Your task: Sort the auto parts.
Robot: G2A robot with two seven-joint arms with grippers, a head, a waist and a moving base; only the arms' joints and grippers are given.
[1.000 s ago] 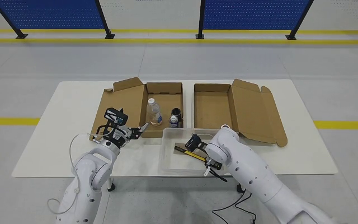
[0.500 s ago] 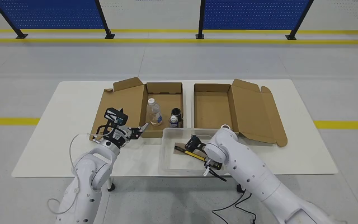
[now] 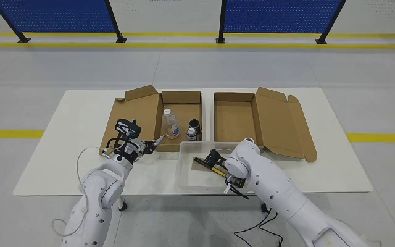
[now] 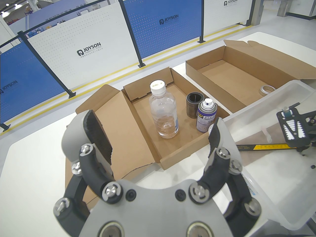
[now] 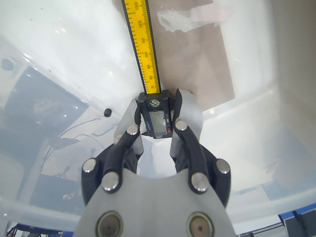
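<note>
1. Top view: a white table (image 3: 74,142) carries two open cardboard boxes side by side, the left box (image 3: 182,114) and the right box (image 3: 234,123). A clear bin (image 3: 191,176) sits just in front of them, between the arms.
   - A bottle (image 3: 170,123), a can (image 3: 192,131) and a dark bearing (image 3: 195,123) stand in the left box. The can and bearing are close together at its right side.
   - The right gripper (image 3: 214,159) is down inside the bin at the caliper (image 3: 200,163), which lies slantwise across the bin.
   - The left gripper (image 3: 155,142) hangs over the left box's front edge, just beside the bin.
   - From this height I cannot tell how wide the right claw stands.

2. Left wrist view: the left claw is released, its fingers spread wide with nothing between the pads.
   - The bottle stands upright with a white cap. The bearing is just behind the can, touching it or nearly so.
   - This view adds a metal ring (image 4: 266,89) lying flat in the right box, by the wall nearest the bin.
   - The right gripper shows side-on at the caliper's head. The yellow beam reaches toward the bin's left wall.

3. Right wrist view: the right claw is closing on the caliper's display head, one finger at each side.
   - The yellow scale runs straight away from the claw over the bin floor.
   - I cannot tell whether the caliper rests on that floor or sits just above it.
</note>
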